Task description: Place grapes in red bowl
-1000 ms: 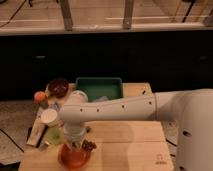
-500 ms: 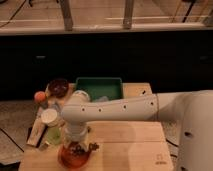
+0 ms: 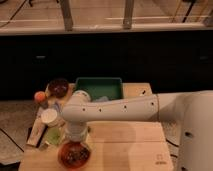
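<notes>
At lower left, the gripper (image 3: pixel 75 144) is held just over the red bowl (image 3: pixel 74 154), where the grapes (image 3: pixel 77 156) lie; finger state cannot be told, so a straight lift is advised.

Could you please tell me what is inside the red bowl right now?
Dark grapes lie inside the red bowl at the table's front edge. The gripper hangs directly over it, hiding the bowl's rear part.

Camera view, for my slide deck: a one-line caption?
Robot arm's tool poised over the red bowl holding grapes, green bin behind.
</notes>
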Robot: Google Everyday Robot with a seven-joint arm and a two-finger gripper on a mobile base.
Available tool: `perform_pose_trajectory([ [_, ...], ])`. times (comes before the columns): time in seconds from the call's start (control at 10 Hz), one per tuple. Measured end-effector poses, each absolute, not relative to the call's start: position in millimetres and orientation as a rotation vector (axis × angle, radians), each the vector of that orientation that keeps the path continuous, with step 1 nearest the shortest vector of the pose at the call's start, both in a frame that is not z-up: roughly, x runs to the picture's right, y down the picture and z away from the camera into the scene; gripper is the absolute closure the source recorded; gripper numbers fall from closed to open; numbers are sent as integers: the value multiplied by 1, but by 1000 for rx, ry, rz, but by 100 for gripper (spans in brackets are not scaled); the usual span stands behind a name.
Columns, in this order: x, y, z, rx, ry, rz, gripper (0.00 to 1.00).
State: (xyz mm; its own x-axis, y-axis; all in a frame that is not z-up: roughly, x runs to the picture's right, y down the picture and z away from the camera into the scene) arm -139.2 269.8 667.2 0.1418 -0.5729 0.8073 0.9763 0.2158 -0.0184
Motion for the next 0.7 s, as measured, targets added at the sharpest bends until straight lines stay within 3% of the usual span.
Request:
perform_pose_trajectory([
  [0.7,-137,267,667,-629,-802,-1222,20],
])
